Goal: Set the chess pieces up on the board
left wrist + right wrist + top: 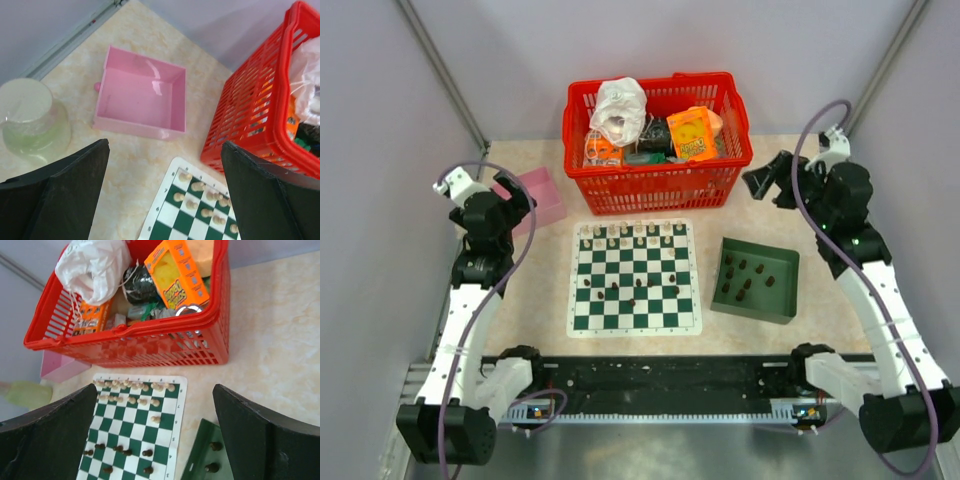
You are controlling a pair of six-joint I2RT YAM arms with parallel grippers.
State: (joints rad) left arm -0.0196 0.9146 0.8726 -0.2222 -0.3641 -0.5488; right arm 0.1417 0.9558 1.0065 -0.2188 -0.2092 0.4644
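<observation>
Top external, board (634,320) lying square to table (540,300), chess pieces (613,291) scattered mid-board

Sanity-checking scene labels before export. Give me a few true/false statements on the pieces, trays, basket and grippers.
1. Dark chess pieces lie in the green tray. True.
2. The right gripper is shut on a piece. False: it is open and holds nothing.
3. The pink tray holds cream pieces. False: no pieces show in it; the cream pieces stand on the board.
4. The red basket sits beyond the board's far edge. True.
5. The left gripper is open. True.
</observation>
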